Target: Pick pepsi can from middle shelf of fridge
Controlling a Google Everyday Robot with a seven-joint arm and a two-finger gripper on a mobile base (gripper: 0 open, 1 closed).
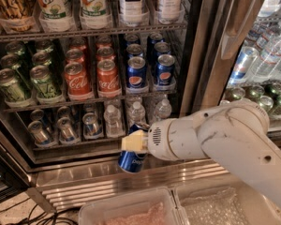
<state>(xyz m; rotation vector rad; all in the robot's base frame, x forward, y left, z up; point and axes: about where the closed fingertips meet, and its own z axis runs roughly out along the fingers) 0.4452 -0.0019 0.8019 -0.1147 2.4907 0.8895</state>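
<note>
The fridge [201, 55] stands open with wire shelves of drinks. The middle shelf [51, 102] holds rows of green, red Coca-Cola and blue Pepsi cans [136, 74]. My gripper [133, 146] is shut on a pepsi can [130, 161], held tilted in front of the lowest shelf, above the steel sill and out of the fridge. The white arm reaches in from the right.
Drink cans [91, 6] fill the top rack. Small water bottles [113, 121] and silver cans [65, 128] sit on the lower rack. The glass door [267, 46] is at right. Two clear plastic bins [131, 212] lie below at the front.
</note>
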